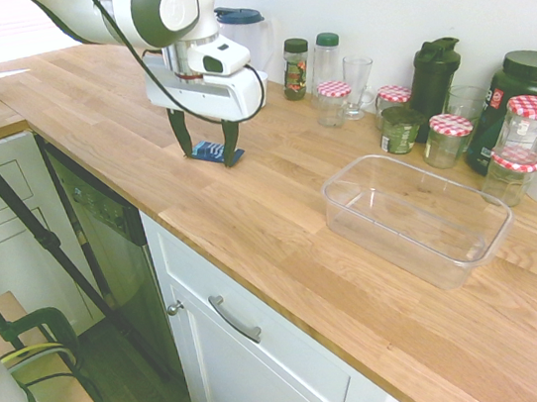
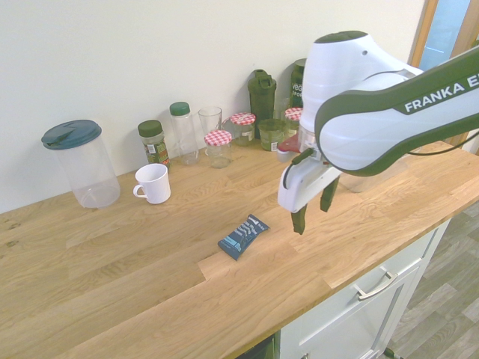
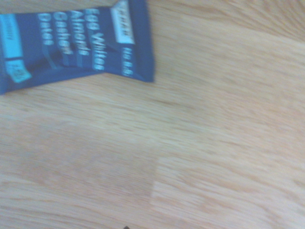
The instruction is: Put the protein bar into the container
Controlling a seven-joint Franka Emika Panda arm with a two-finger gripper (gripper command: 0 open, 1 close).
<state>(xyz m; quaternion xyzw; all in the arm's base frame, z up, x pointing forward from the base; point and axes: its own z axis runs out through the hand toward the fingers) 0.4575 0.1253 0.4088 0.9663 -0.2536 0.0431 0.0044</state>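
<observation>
- The small flat protein bar in its dark blue wrapper with white lettering [image 2: 243, 236] lies on the pale wooden bench [image 2: 142, 277], well apart from the large clear plastic container with rounded corners [image 1: 419, 218].
- The white gripper with two dark fingers [image 1: 209, 147] is released, its fingers spread wide and holding nothing; the second exterior view shows it above the bench and to one side of the bar, though the first makes them overlap.
- Likely next is lining up over the bar. If the gripper comes down from where it is, it would probably miss, closing on bare wood.
- The bar is thin and flat, so stopping too high could let the fingertips skim the wrapper, while going too low could press them into the bench.
- A pinch on one crimped end only might let the bar swing or slip out on the way.
- The container's raised rim could catch a bar carried too low, and the tub, probably light, might slide.
- Straying past it risks knocking the glass jars with red-checked lids [image 1: 514, 162] just beside it.
</observation>
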